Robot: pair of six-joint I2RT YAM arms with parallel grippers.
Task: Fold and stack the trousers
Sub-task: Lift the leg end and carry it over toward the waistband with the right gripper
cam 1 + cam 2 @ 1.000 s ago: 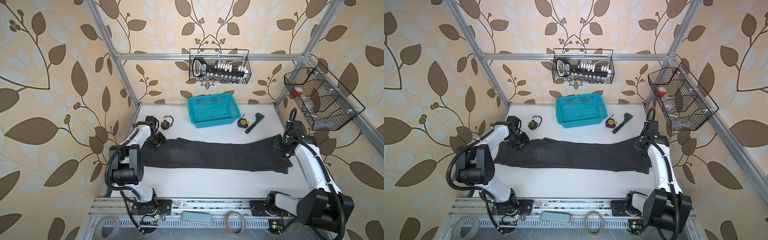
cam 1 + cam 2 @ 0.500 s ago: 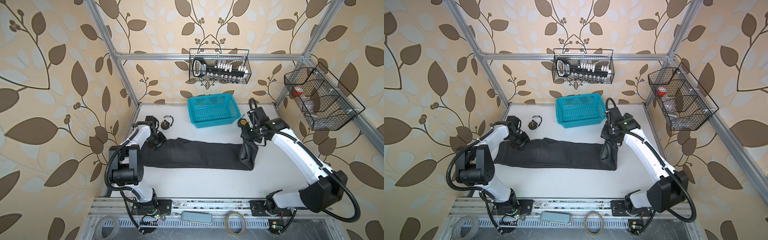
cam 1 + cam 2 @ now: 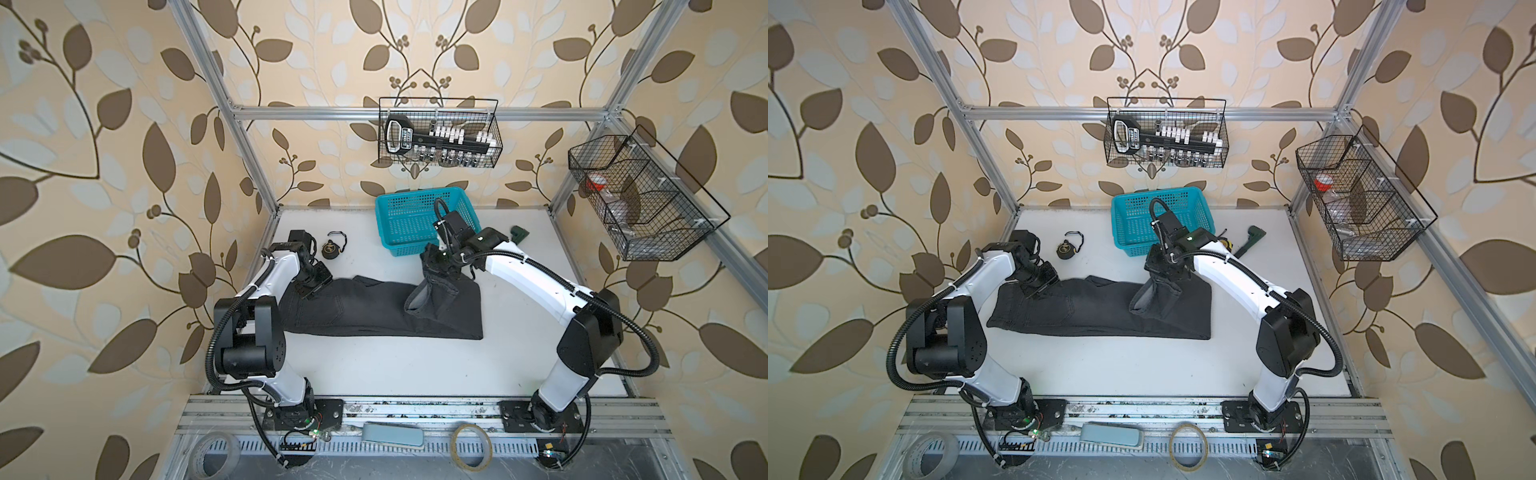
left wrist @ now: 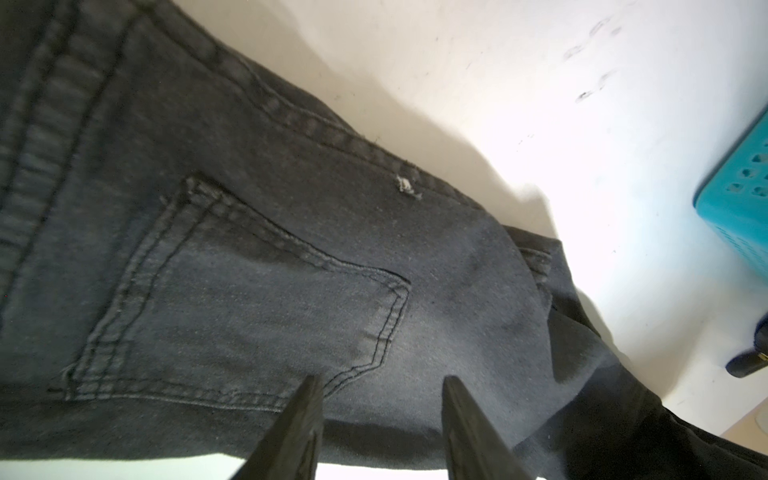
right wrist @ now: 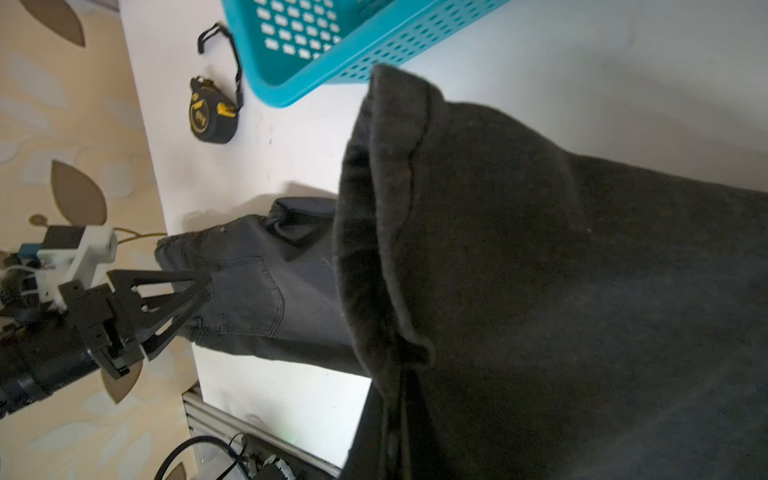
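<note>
The 2 top views look steeply down from high at the front, side by side, taking in the whole table (image 3: 374, 365). Each wrist camera sits close over the trousers (image 4: 291, 270); both also catch the teal basket (image 5: 332, 62).

White table (image 3: 374, 365): trousers (image 3: 357, 309), basket (image 3: 405, 226), tape measure (image 3: 331, 250)

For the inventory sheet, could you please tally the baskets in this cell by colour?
Teal plastic basket: 1
Black wire baskets: 2
Total: 3
</note>
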